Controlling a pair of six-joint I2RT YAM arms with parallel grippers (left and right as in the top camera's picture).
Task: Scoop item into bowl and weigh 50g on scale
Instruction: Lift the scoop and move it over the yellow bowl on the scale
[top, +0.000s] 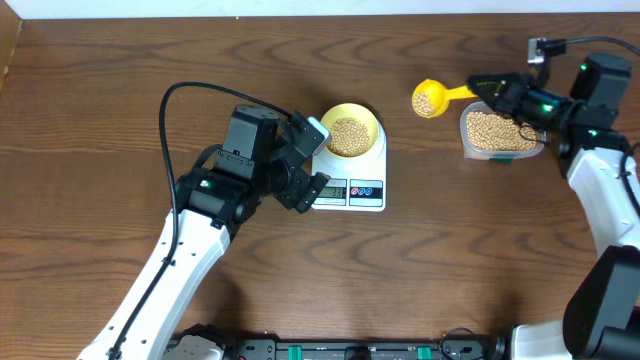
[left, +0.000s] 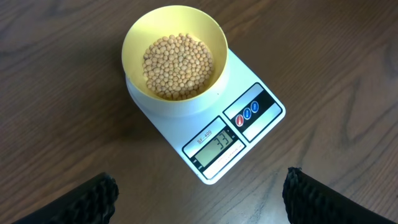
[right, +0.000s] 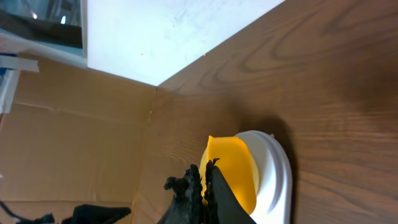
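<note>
The pale-yellow bowl (top: 351, 130) (left: 175, 56) stands on the white scale (top: 350, 190) (left: 245, 127) and holds a layer of tan beans (left: 179, 59). The scale's display shows digits. My left gripper (top: 300, 168) (left: 200, 199) hovers just left of the scale, open, with nothing between its fingers (left: 87, 202). My right gripper (top: 492, 90) (right: 206, 177) is shut on the handle of a yellow scoop (top: 432, 98). The scoop carries beans and hangs over the table between the scale and a clear tub. In the right wrist view, yellow plastic shows just past the fingertips.
A clear plastic tub (top: 498, 132) of beans sits at the right, under my right gripper. A black cable (top: 190, 95) loops over the left arm. The table's far left edge meets cardboard (right: 74, 143) and a white wall.
</note>
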